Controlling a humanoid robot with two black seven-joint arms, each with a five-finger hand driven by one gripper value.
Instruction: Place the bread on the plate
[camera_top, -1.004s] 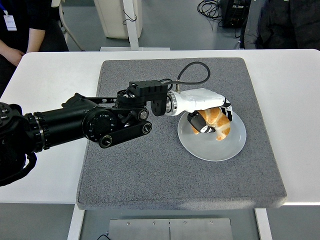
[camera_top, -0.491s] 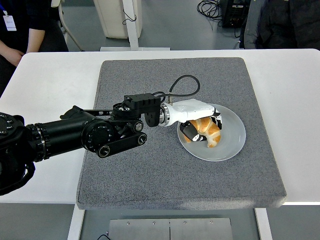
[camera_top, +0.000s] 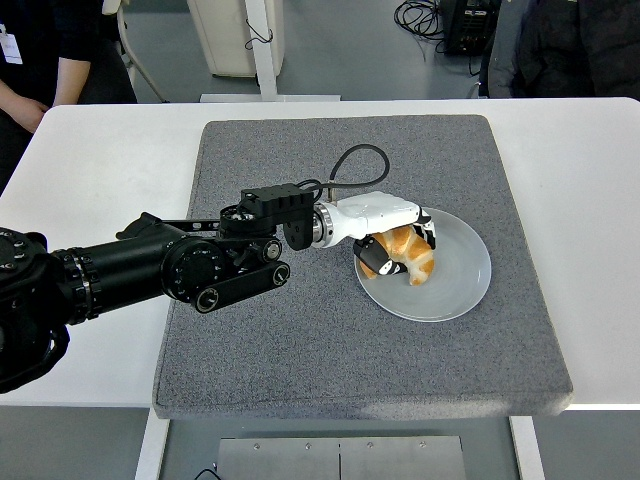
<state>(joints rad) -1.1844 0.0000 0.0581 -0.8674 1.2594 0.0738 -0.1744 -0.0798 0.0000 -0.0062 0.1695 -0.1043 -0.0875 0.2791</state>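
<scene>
Table: the white table (camera_top: 80, 180) runs from the near edge at the bottom up to the people at the top; a grey mat (camera_top: 300, 340) covers its middle.

Left arm: the black left arm (camera_top: 150, 270) comes in from the left edge and reaches across the mat to the plate.

Left hand: the white left hand (camera_top: 385, 228) lies over the left part of the plate, its fingers curled around the bread from above, a dark thumb tip across the bread's near-left end. It grasps the bread.

Bread: the bread (camera_top: 405, 255), a golden croissant, sits low over the left half of the plate (camera_top: 465, 270); whether it already touches the dish I cannot tell.

Change: over the last second the hand has drawn back leftward, carrying the bread from the plate's middle toward its left side; the cable loop behind the wrist has moved with it.

Meaning for the task: the bread is over the target and looks close to set down. What seems left is to loosen the fingers and pull the hand clear without dragging the bread off the rim.

Right hand: not in view.

Far side: a person's dark sleeve and hand (camera_top: 25, 105) show at the top left, clear of the mat; another dark-clothed person (camera_top: 570, 50) sits at the top right.
</scene>
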